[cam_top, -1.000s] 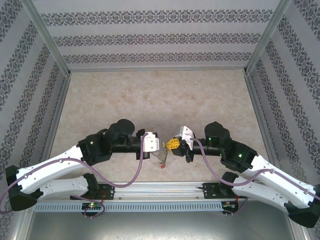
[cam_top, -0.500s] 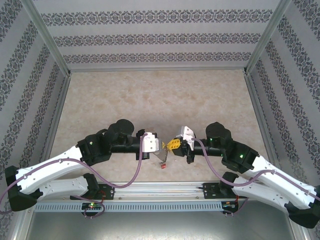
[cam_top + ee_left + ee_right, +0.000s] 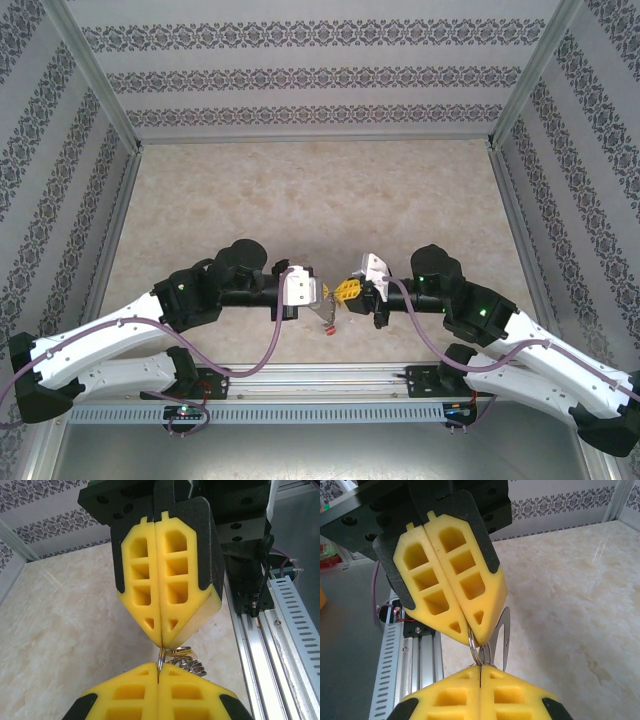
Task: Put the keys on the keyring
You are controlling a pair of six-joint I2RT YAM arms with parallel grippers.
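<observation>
My left gripper (image 3: 320,291) and right gripper (image 3: 343,291) meet tip to tip above the table's near edge. Both are shut on one thin metal ring (image 3: 160,657). The left wrist view has my left gripper (image 3: 159,672) at the bottom and the right gripper (image 3: 163,644) above it. The right wrist view has my right gripper (image 3: 480,668) at the bottom and the left gripper (image 3: 476,640) above it. The ring (image 3: 473,645) runs between them. A flat grey piece of the keyring (image 3: 505,630) hangs behind. More rings (image 3: 192,663) bunch beside it. A red key (image 3: 327,328) dangles below.
The aluminium rail (image 3: 330,375) with the arm bases runs just in front of the hanging bundle. The marble-patterned tabletop (image 3: 320,200) stretches away to patterned walls (image 3: 320,75) on three sides.
Both grippers have stayed pressed together at the same spot. The dangling red key has shifted slightly up and right.
</observation>
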